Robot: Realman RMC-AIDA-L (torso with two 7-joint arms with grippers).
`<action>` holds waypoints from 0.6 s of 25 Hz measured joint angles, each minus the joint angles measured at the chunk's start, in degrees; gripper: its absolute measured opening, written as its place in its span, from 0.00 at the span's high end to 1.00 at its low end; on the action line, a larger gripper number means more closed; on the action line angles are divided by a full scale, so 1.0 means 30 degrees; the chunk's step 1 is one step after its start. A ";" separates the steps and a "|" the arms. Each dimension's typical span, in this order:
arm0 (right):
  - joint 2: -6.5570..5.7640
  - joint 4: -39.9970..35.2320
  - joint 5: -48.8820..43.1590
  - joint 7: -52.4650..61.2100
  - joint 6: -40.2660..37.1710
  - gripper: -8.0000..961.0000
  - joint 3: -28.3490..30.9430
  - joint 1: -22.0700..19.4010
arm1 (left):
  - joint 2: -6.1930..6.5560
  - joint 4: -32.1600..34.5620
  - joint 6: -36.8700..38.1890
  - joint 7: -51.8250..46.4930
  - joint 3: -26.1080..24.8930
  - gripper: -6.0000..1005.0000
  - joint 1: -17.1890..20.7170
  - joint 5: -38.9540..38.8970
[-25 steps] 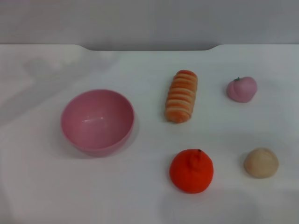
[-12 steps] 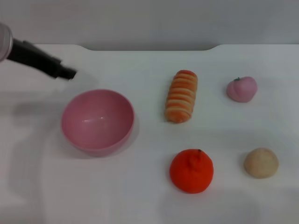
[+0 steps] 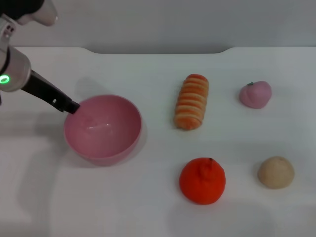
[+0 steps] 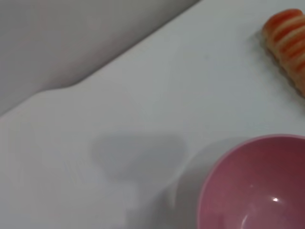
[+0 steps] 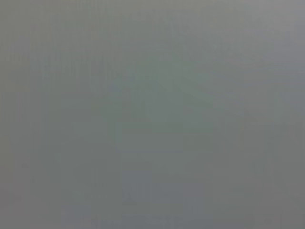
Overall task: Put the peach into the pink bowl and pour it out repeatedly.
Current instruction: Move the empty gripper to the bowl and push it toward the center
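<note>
The left gripper comes in from the left edge of the head view and hangs at the pink bowl, its dark tip at the bowl's far-left rim; whether it touches the rim or hovers just over it I cannot tell, nor whether its fingers are apart or together. The left wrist view shows only part of that bowl's rim and no fingers. The right gripper is not in view; its wrist camera gives plain grey.

Taking the bowl as landmark: it sits upright and holds nothing. To its right lies the striped bread roll, long axis running away from the robot. Right of the bowl and nearer the robot sits the orange. Farthest right of the bowl, on the far side, rests the peach, stem up; nearer the robot from it, the beige bun.

The peach lies well apart from the left gripper, across the whole spread, so the right arm is probably the closer one for picking it.

Count: one bowl, one peach, one roll, one orange, one bun.
</note>
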 joint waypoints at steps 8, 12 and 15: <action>0.0013 -0.0001 -0.0002 0.0000 -0.0130 0.41 -0.0288 -0.0056 | -0.0025 -0.1736 -0.1700 -0.0633 0.0266 0.50 0.0081 -0.0259; 0.0021 0.0000 -0.0003 0.0011 -0.0154 0.41 -0.0531 -0.0060 | -0.0013 -0.2386 -0.2196 -0.0842 0.0267 0.50 0.0061 -0.0323; 0.0040 -0.0001 -0.0004 0.0138 -0.0173 0.41 -0.0591 -0.0061 | -0.0013 -0.2791 -0.2609 -0.1109 0.0303 0.50 0.0058 -0.0365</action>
